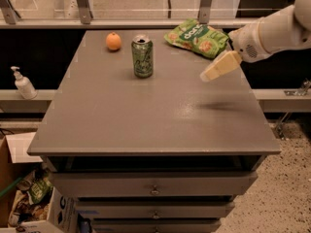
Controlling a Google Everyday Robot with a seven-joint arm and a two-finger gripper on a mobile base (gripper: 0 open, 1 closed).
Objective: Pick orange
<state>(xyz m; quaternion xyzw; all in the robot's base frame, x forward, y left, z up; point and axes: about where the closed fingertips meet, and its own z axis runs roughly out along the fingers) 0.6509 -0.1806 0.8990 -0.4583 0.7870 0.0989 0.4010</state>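
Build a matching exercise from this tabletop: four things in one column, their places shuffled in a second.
1. orange
2. green soda can
3. chip bag
4. gripper

A. hovering over the table's right side
B. far left part of the tabletop
C. far edge, right of the can
D. just right of the orange, slightly nearer the camera

Pairs: 1-B, 2-D, 3-C, 4-A

Far left on the table point(146, 125): orange point(113, 41). Just right of it, slightly nearer: soda can point(143, 56). At the far right corner: snack bag point(197, 38). Above the table's right side, before the bag: gripper point(215, 70). Left of the table, on a ledge: pump bottle point(23, 84).
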